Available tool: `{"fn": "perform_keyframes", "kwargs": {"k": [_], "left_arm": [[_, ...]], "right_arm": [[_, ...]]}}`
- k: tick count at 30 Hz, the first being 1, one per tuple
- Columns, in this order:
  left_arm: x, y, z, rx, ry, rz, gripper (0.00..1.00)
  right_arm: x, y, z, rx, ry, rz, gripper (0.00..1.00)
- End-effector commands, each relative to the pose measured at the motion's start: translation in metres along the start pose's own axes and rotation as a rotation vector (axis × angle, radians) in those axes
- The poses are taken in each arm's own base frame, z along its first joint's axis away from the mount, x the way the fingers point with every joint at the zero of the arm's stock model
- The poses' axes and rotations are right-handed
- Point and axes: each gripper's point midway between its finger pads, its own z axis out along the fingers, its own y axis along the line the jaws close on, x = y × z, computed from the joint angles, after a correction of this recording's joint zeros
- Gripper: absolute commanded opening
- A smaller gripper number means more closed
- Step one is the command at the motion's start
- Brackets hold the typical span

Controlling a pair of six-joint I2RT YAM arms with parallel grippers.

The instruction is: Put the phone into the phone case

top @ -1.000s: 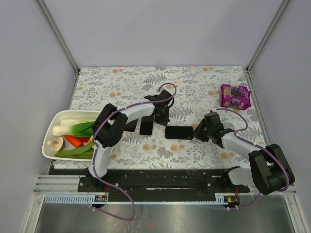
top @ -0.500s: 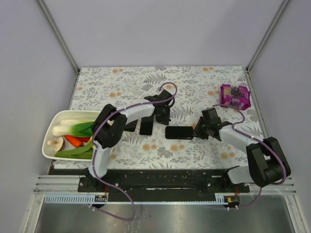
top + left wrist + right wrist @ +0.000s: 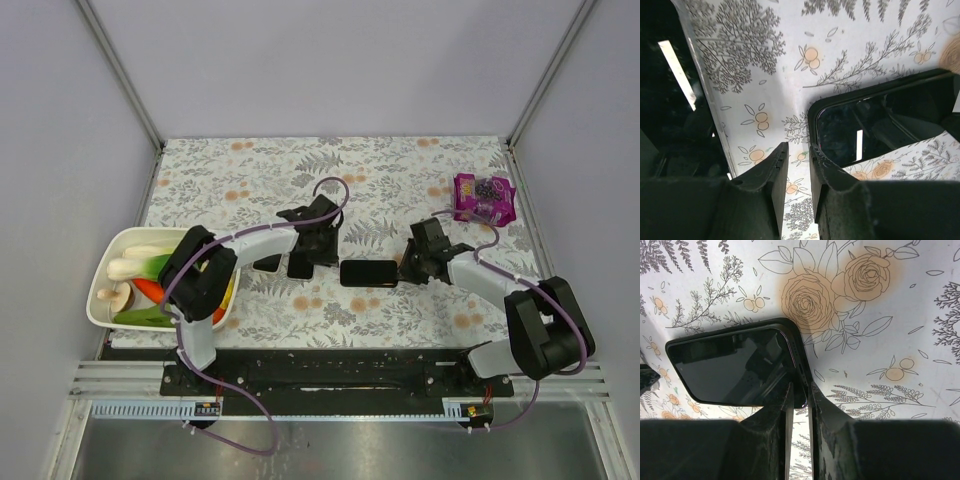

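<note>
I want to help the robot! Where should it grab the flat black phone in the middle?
Probably its right-hand short end, coming in low from the right: the phone lies flat, so only its thin edges offer a pinch, and the right gripper sits beside that end.

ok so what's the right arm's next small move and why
Probably close the right gripper on the phone and lift that end. Its fingers sit either side of the phone's corner, with the phone lying in the black case. The left gripper is open and holds nothing, beside the case.
</note>
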Motion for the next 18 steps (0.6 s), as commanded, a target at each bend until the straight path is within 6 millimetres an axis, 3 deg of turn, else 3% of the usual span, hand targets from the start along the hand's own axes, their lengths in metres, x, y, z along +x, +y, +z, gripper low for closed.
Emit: {"fn": "perform_keyframes", "kwargs": {"k": [1,11,18], "left_arm": [[0.001,-0.018,0.005,0.105,0.004,-0.009,0.28],[0.011,-0.026,0.022,0.125,0.049,0.001,0.28],[0.013,-0.028,0.029,0.128,0.060,0.003,0.28]], "right_arm": [[0.038,-0.021,0.005,0.103,0.132,-0.060,0.11],[0.048,-0.015,0.009,0.130,0.171,-0.107,0.06],[0.069,-0.010,0.019,0.137,0.240,-0.137,0.01]]}}
